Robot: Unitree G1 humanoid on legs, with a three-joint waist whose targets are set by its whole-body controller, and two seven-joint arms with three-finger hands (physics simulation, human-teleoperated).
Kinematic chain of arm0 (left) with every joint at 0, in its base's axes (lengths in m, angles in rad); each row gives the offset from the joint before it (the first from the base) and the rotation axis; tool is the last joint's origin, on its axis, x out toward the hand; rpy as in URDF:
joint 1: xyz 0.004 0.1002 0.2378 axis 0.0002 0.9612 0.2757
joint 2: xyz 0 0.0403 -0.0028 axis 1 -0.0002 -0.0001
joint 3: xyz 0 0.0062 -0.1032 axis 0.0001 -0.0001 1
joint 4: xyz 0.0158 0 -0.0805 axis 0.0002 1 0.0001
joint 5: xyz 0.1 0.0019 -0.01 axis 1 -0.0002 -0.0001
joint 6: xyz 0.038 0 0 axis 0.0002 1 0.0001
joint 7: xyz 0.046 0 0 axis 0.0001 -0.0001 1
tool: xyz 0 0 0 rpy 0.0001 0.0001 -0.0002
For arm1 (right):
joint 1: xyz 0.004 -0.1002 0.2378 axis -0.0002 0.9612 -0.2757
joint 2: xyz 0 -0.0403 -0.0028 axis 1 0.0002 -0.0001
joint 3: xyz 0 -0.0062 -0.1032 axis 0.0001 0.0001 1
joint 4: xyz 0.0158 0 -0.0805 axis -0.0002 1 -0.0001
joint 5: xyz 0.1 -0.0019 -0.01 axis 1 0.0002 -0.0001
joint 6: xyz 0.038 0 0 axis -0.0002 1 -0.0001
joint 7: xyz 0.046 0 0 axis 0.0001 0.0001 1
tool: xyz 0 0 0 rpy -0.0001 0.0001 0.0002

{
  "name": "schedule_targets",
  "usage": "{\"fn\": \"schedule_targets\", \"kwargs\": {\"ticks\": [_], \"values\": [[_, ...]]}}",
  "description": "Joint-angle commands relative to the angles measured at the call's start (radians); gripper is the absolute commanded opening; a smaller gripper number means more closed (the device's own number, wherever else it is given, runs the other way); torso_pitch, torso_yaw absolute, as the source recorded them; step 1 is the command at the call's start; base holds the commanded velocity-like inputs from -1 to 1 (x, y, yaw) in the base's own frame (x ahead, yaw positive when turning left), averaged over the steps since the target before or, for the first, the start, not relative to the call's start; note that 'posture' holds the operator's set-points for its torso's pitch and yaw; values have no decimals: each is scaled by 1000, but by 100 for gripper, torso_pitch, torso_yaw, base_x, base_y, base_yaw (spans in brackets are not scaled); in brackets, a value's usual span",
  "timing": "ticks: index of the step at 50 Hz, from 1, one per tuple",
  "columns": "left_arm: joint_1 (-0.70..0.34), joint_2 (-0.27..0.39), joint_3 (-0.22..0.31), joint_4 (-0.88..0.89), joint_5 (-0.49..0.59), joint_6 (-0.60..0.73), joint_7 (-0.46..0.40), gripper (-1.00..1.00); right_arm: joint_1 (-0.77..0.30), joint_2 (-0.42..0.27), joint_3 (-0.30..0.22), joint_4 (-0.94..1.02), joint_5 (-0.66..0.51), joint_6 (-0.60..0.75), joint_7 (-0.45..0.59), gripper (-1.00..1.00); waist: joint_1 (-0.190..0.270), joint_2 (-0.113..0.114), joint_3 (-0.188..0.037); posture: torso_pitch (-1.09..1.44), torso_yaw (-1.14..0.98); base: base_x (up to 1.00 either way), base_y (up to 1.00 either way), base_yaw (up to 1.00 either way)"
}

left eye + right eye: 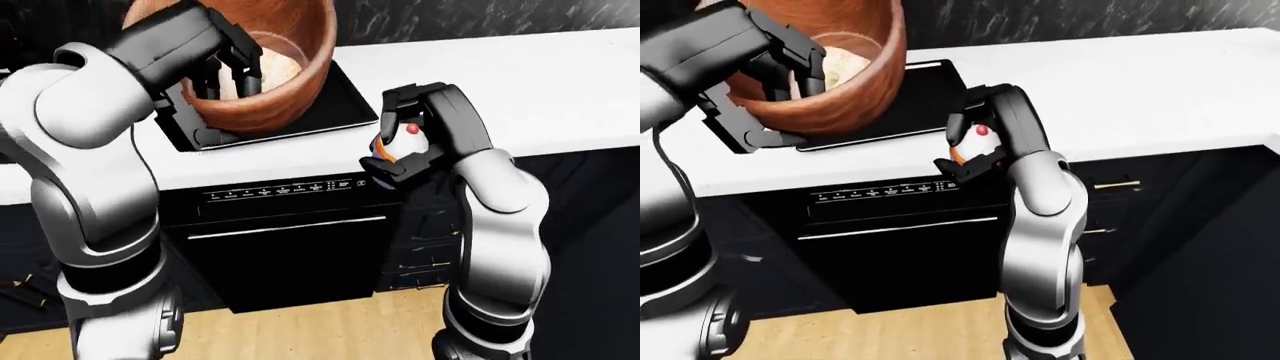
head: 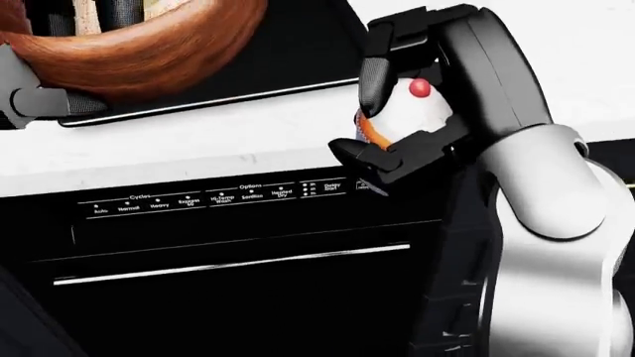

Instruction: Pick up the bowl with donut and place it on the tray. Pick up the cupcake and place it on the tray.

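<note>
With the left hand [image 1: 228, 71] hooked over the bowl [image 1: 285, 75] above the tray [image 1: 345, 105], the right hand [image 2: 397, 111] clamps the cupcake [image 2: 417, 111] (off-tray), risking clipping the bowl.

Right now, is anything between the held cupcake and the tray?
Nothing lies in the gap. The right hand holds the cupcake beside the tray, but the bowl, gripped by the left hand, is held above it.
</note>
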Motion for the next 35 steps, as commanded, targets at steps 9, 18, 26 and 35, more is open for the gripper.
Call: {"fn": "schedule_targets", "kwargs": {"ticks": [9, 18, 26, 35], "values": [[-36, 21, 49, -32, 18, -6, 44, -100, -42, 4, 15, -42, 19, -30, -21, -100, 19, 22, 12, 0, 0, 0, 0, 0], [-35, 26, 52, -29, 16, -6, 43, -100, -51, 1, 14, -41, 17, -28, -16, -100, 32, 25, 5, 0, 0, 0, 0, 0], [-9, 25, 56, -41, 10, -6, 48, -100, -49, 5, 14, -32, 24, -35, -26, -100, 27, 20, 2, 0, 0, 12, 0, 0], [-8, 34, 61, -45, 2, -3, 45, -100, -47, 8, 16, -28, 27, -43, -34, -100, 16, 66, 16, 0, 0, 30, 0, 0]]}}
